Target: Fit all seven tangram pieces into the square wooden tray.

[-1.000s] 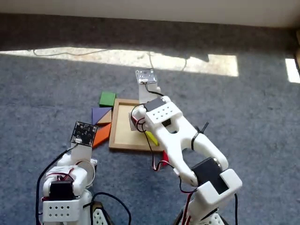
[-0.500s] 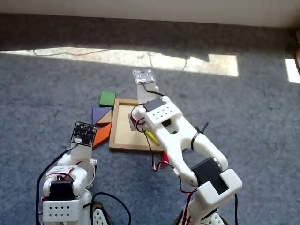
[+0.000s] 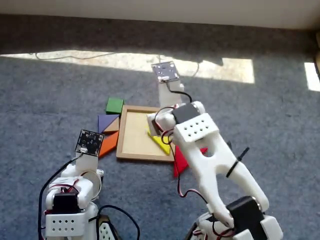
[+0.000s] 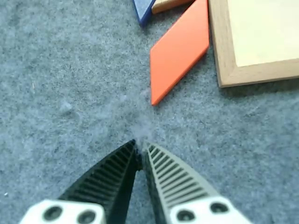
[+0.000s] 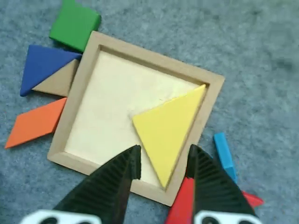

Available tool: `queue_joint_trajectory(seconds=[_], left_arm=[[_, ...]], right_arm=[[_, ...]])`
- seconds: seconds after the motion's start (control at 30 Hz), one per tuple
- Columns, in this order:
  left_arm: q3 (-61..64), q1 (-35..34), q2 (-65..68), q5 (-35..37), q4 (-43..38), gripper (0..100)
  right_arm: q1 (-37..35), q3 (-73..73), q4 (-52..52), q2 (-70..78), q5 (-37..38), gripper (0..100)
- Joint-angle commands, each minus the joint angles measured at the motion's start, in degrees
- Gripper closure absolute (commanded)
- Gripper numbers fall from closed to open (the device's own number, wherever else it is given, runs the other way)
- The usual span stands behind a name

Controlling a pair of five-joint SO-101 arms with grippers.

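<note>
- The square wooden tray (image 5: 154,59) is pale wood with a raised rim and a smooth, flat floor. It lies on a grey, short-piled carpet (image 4: 70,84).
- The pieces are flat, matt-painted blocks with sharp edges.
- A large yellow triangle (image 5: 168,126) lies inside the tray. One of its points sits in a tray corner and one of its edges runs along the rim.
- Outside the tray on one side we see a green square (image 5: 74,24) near a corner. Next to it is a blue triangle (image 5: 46,63) with a smaller bare-wood triangle (image 5: 58,81) tucked against it and touching the rim. An orange parallelogram (image 5: 37,122) lies just beside the rim.
- On the opposite side a red triangle (image 3: 181,161) and a narrow light-blue piece (image 5: 224,151) rest on the carpet close to the tray.
- The right arm stretches forward over the tray's near corner, with its wrist turned down.
- The right gripper (image 5: 163,154) hangs above the yellow triangle. Its ribbed black fingers are spread apart to either side of the triangle's near point, and they grasp nothing.
- The left arm is folded back close to its base, aimed down at the carpet.
- The left gripper (image 4: 139,150) has its ribbed tips pressed together and is empty. It sits near the orange parallelogram's tip, apart from it.
</note>
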Motion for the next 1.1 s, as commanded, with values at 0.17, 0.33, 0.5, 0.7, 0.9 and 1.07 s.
queue_joint_trajectory(seconds=[0.17, 0.33, 0.5, 0.7, 0.9, 1.07], left_arm=[[1.10, -0.31, -1.98, -0.35, 0.18, 99], [1.10, -0.31, -1.98, -0.35, 0.18, 99], [1.10, -0.31, -1.98, -0.35, 0.18, 99], [1.10, -0.31, -1.98, -0.35, 0.18, 99], [1.10, -0.31, -1.98, -0.35, 0.18, 99], [1.10, -0.31, -1.98, -0.35, 0.18, 99]], right_arm=[[1.36, 14.11, 0.40, -5.76, 7.21, 85.0], [-3.03, 18.86, 0.31, -5.76, 9.93, 89.7], [-5.93, 18.77, 0.04, -5.76, 10.02, 92.1], [-8.31, 24.04, -8.75, -3.38, 10.02, 92.2], [-1.98, 28.09, -11.47, -0.13, 13.27, 92.2], [6.11, 30.37, -10.68, -0.22, 17.32, 92.2]])
